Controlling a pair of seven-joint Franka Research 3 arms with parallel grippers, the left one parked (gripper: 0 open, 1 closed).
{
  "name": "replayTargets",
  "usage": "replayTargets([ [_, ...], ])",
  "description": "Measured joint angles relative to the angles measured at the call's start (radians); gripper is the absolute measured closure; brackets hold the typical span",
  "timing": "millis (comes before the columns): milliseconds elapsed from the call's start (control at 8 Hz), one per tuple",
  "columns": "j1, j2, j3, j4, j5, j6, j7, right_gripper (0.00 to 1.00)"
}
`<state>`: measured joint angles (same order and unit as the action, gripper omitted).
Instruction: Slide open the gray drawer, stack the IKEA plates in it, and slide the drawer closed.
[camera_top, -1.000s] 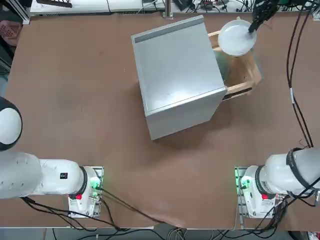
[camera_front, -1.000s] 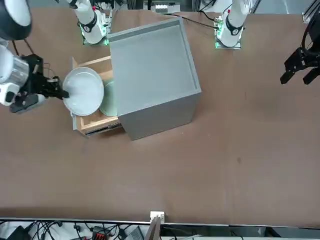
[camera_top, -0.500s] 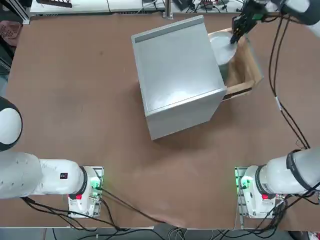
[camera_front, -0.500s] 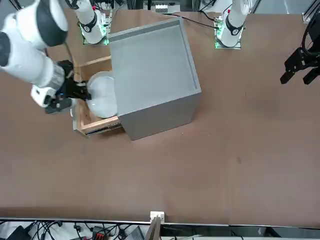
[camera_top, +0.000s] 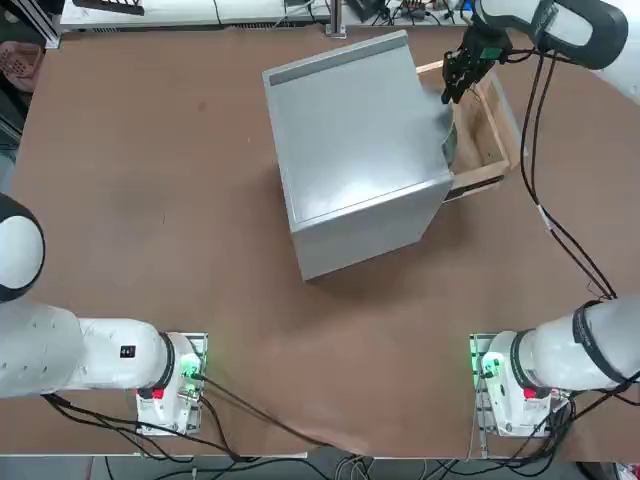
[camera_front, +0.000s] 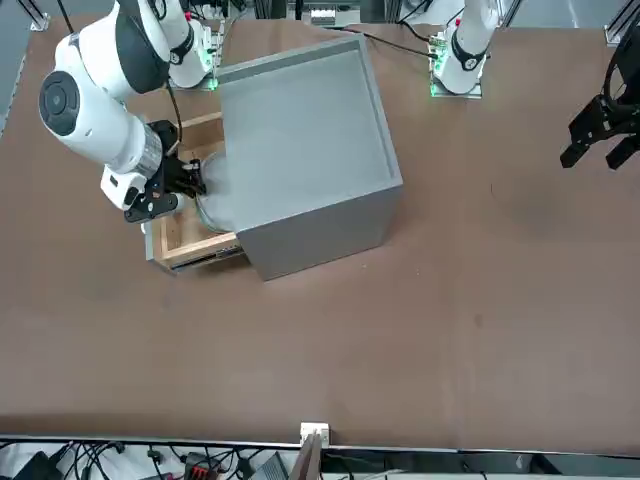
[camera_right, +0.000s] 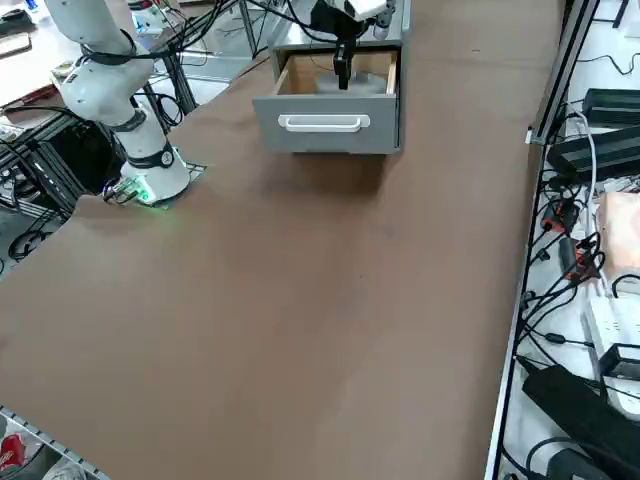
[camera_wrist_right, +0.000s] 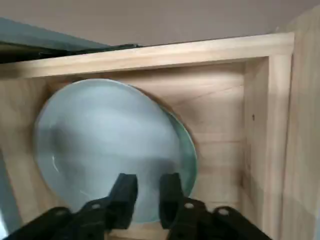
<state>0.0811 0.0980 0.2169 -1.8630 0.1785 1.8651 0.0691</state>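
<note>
The gray drawer (camera_top: 497, 112) stands pulled out of the gray cabinet (camera_top: 350, 150), its wood walls (camera_wrist_right: 220, 120) and gray handled front (camera_right: 325, 125) showing. Inside lie the IKEA plates: the white one (camera_wrist_right: 100, 140) rests on the mint green one (camera_wrist_right: 188, 147), whose rim peeks out on one side. In the top view only a sliver of plate (camera_top: 448, 138) shows beside the cabinet. My right gripper (camera_wrist_right: 147, 192) hangs just over the white plate's rim inside the drawer (camera_front: 180, 238), its fingers a little apart with nothing between them. The same gripper (camera_top: 452, 86) reaches in from the drawer's far side.
The cabinet (camera_front: 300, 150) sits turned at an angle in the far middle of the brown table (camera_top: 150, 200). The drawer sticks out to its right, toward the table's edge. Cables (camera_top: 560, 200) trail from the right arm over the table.
My right gripper carried the white plate from above the drawer's far corner down into it, onto the green plate. The fingers have since parted from the plate.
</note>
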Motion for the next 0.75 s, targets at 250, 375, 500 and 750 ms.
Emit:
replayTargets([
  [250, -0.001, -0.006, -0.007, 0.018, -0.046, -0.015, 0.000, 0.27],
  [375, -0.005, -0.010, -0.016, 0.048, -0.081, -0.052, -0.002, 0.08],
  [500, -0.022, -0.014, -0.025, 0.087, -0.112, -0.099, -0.019, 0.00],
  [750, -0.108, -0.016, -0.037, 0.157, -0.128, -0.172, -0.133, 0.04],
])
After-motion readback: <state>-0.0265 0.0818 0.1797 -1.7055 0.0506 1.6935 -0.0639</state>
